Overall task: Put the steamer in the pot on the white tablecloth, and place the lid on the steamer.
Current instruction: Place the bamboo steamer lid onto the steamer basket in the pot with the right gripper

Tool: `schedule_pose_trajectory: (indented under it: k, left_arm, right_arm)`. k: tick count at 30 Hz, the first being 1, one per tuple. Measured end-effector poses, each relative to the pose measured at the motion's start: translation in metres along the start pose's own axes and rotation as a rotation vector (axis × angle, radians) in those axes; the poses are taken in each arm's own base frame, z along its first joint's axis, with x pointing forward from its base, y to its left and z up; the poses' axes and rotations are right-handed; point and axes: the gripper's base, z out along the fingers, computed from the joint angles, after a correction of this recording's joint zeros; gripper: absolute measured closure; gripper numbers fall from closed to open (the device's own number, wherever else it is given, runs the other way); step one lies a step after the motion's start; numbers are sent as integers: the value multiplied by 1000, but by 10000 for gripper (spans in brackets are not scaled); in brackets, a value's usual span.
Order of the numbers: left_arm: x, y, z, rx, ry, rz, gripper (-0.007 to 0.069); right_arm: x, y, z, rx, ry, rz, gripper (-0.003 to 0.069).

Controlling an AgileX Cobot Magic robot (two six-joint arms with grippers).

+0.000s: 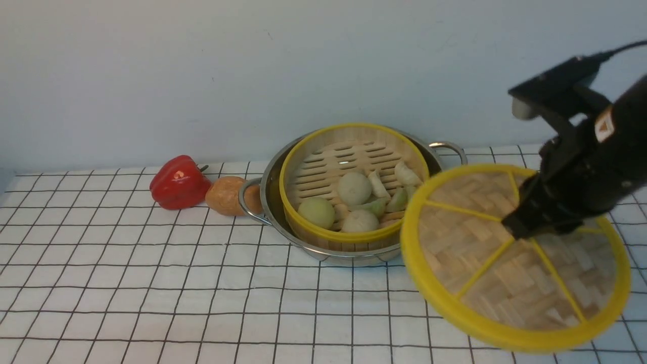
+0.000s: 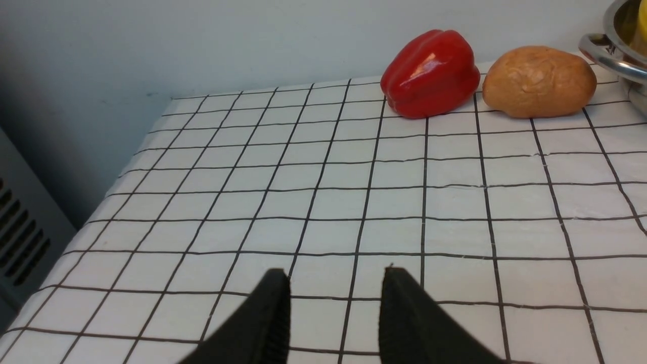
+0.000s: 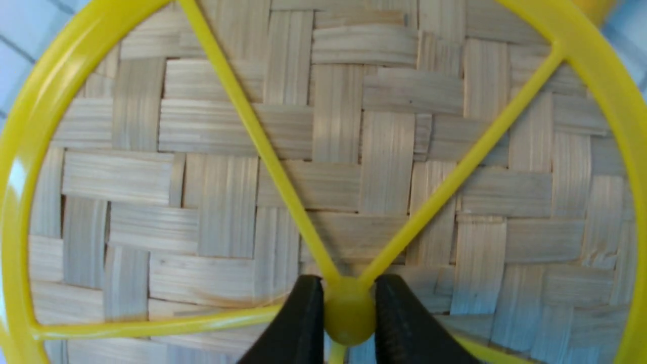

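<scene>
The steamer [image 1: 349, 126], a yellow-rimmed bamboo basket holding several buns and dumplings [image 1: 354, 188], sits inside the shiny pot [image 1: 349, 258] on the white tablecloth [image 1: 151, 283]. The lid [image 1: 485, 263], a woven disc with yellow spokes, hangs tilted to the right of the pot, its left edge just in front of the pot's rim. My right gripper [image 1: 515, 230] is shut on the lid's centre knob; in the right wrist view both black fingers [image 3: 303, 323] press the yellow knob [image 3: 349, 311]. My left gripper [image 2: 336, 283] stands open over bare tablecloth [image 2: 354, 202], holding nothing.
A red bell pepper [image 1: 178, 182] and a brown potato-like lump [image 1: 227, 195] lie left of the pot, the lump against its left loop handle [image 1: 245, 202]. A pale wall runs close behind. The tablecloth's left edge [image 2: 116, 177] drops off beside a grey panel.
</scene>
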Motion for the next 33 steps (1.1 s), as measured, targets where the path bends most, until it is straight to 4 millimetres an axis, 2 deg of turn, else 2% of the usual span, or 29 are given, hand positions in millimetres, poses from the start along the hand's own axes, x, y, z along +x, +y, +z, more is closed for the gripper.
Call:
schedule_pose_trajectory:
  k: [2, 3, 5, 6, 7, 9, 10, 11, 13, 21, 26, 33]
  left_arm:
    - [0, 0, 0, 0, 0, 0, 382]
    - [0, 0, 0, 0, 0, 0, 382]
    - [0, 0, 0, 0, 0, 0, 382]
    - [0, 0, 0, 0, 0, 0, 382]
    - [0, 0, 0, 0, 0, 0, 382]
    - [0, 0, 0, 0, 0, 0, 382]
    - [0, 0, 0, 0, 0, 0, 382]
    - [0, 0, 0, 0, 0, 0, 382]
    - [0, 0, 0, 0, -1, 0, 382]
    - [0, 0, 0, 0, -1, 0, 382]
    - [0, 0, 0, 0, -1, 0, 382]
    - [0, 0, 0, 0, -1, 0, 382]
  right_arm:
    - [-16, 1, 4, -20, -22, -13, 516]
    - [-18, 2, 5, -22, -25, -20, 516]
    - [-48, 8, 13, -39, -64, -65, 516]
    - [-51, 9, 14, -39, -69, -71, 516]
    - [-69, 15, 19, -45, -100, -105, 516]
    - [-79, 19, 23, -47, -120, -125, 516]
    - [-93, 24, 27, -49, -153, -155, 516]
    - [-95, 24, 31, -50, -151, -161, 516]
    - [-115, 31, 52, -31, -187, -216, 516]
    - [-135, 31, 121, 20, -201, -294, 516]
    - [-140, 31, 136, 29, -247, -318, 516]
    - [-141, 31, 145, 32, -253, -333, 516]
